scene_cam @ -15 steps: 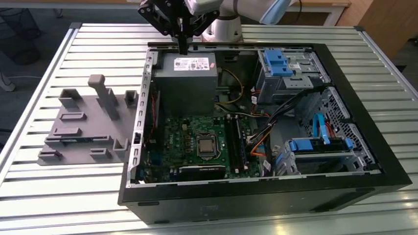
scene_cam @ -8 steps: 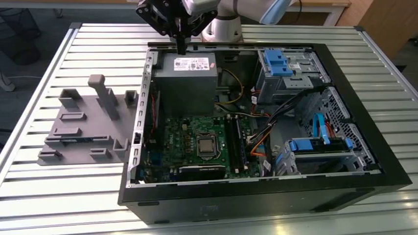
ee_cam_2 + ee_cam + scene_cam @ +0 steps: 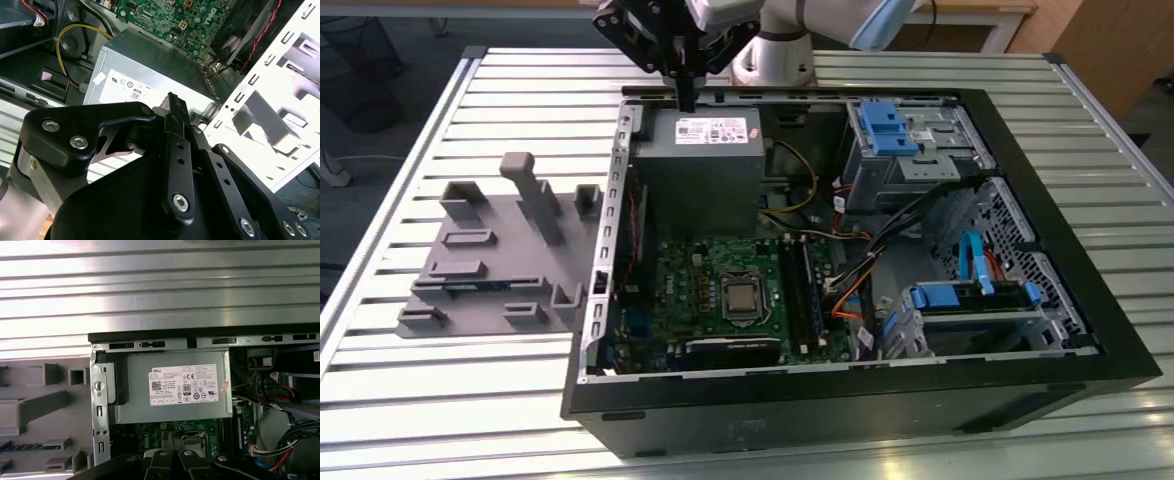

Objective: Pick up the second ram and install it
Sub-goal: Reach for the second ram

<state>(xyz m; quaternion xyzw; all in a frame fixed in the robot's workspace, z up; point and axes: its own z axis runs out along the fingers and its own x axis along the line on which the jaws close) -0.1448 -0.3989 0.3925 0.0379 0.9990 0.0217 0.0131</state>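
The second ram [image 3: 22,446] is a thin blue strip lying in a slot of the grey holder block [image 3: 494,250], on the table outside the case; in the exterior view the ram [image 3: 467,287] shows as a short bluish line. My gripper [image 3: 683,95] hangs above the far end of the grey power supply [image 3: 698,160], well away from the ram. Its fingers [image 3: 175,107] are pressed together with nothing seen between them. In the first wrist view the gripper [image 3: 172,440] is over the green motherboard [image 3: 150,437]. The long black slots [image 3: 801,290] run beside the processor socket.
The open black computer case [image 3: 1067,300] takes up the middle of the slatted metal table [image 3: 480,410]. Inside are blue drive brackets [image 3: 894,130], loose cables [image 3: 881,240] and a drive cage [image 3: 987,300]. The arm's base [image 3: 774,55] stands behind the case.
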